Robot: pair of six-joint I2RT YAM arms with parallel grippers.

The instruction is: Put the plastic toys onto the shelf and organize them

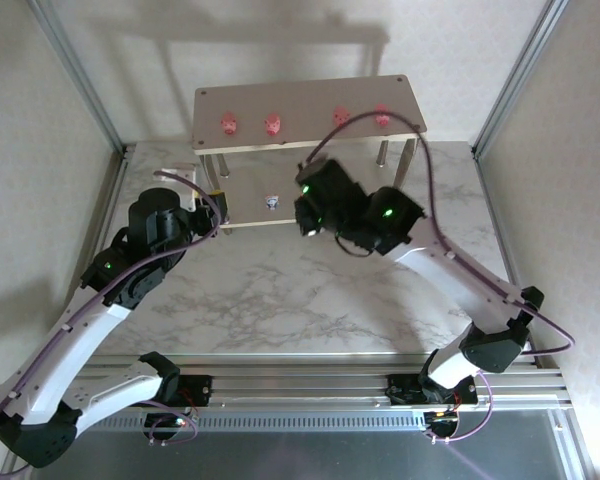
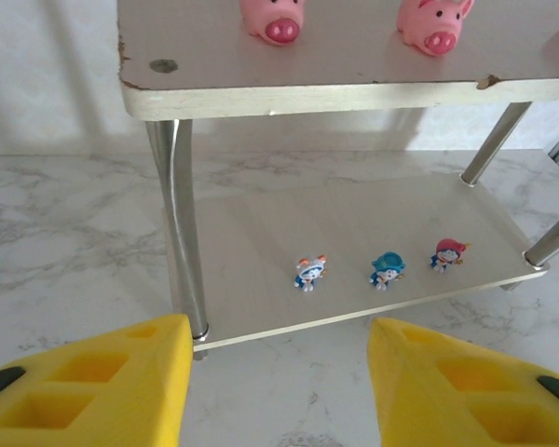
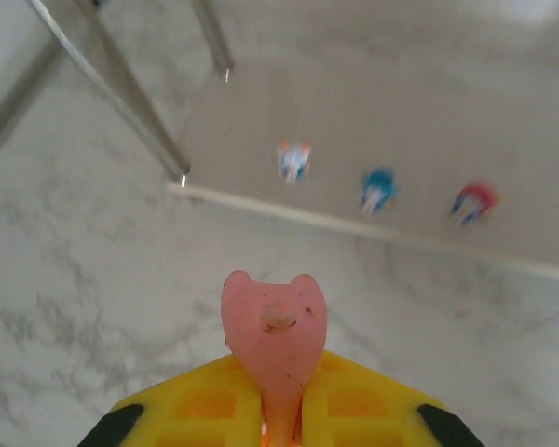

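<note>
The shelf (image 1: 310, 100) stands at the back of the table, with several pink pig toys (image 1: 272, 124) in a row on its top board. In the right wrist view my right gripper (image 3: 278, 414) is shut on another pink pig toy (image 3: 274, 326), held above the marble just in front of the lower board. On that lower board (image 2: 261, 233) stand a whitish-blue figurine (image 2: 309, 272), a blue one (image 2: 387, 269) and a red one (image 2: 448, 253). My left gripper (image 2: 278, 391) is open with nothing between its fingers, raised at the shelf's front left corner.
A silver shelf leg (image 2: 182, 233) stands just ahead of my left finger. Both wrists crowd the shelf's front edge (image 1: 280, 222). Metal frame posts (image 1: 80, 75) and side walls bound the marble table (image 1: 280, 300).
</note>
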